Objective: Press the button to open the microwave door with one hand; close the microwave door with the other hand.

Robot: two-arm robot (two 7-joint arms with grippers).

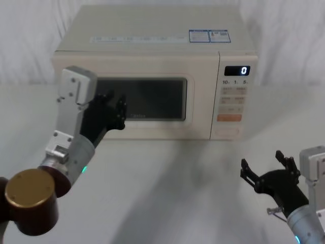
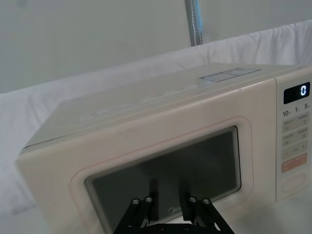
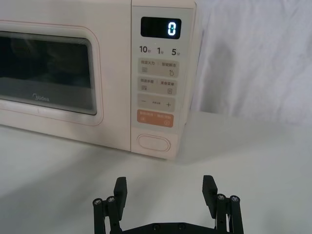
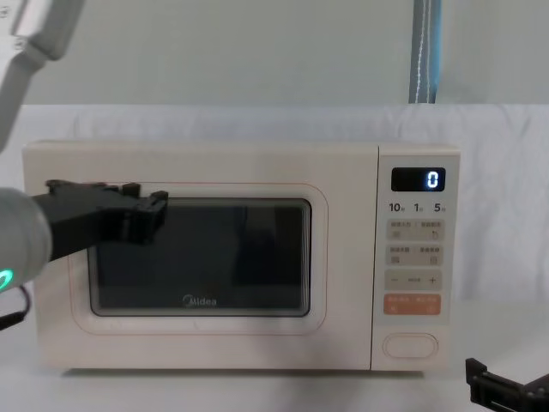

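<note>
The cream microwave [image 1: 152,30] stands at the back of the table with its door [image 4: 206,176] shut flush. Its display [image 3: 161,28] reads 0. The oval button [image 3: 154,143] sits at the bottom of the key panel, also seen as the button [image 1: 227,132] in the head view. My left gripper [image 1: 116,104] hovers close in front of the left part of the door's glass, fingers a little apart and holding nothing. Low at the table's front right, my right gripper [image 3: 165,187] is wide open, facing the button from a distance.
White cloth covers the table [image 1: 167,183] and hangs as a backdrop behind the oven. A blue-grey pole [image 4: 425,51] stands behind the microwave. Bare tabletop lies between the right gripper and the key panel.
</note>
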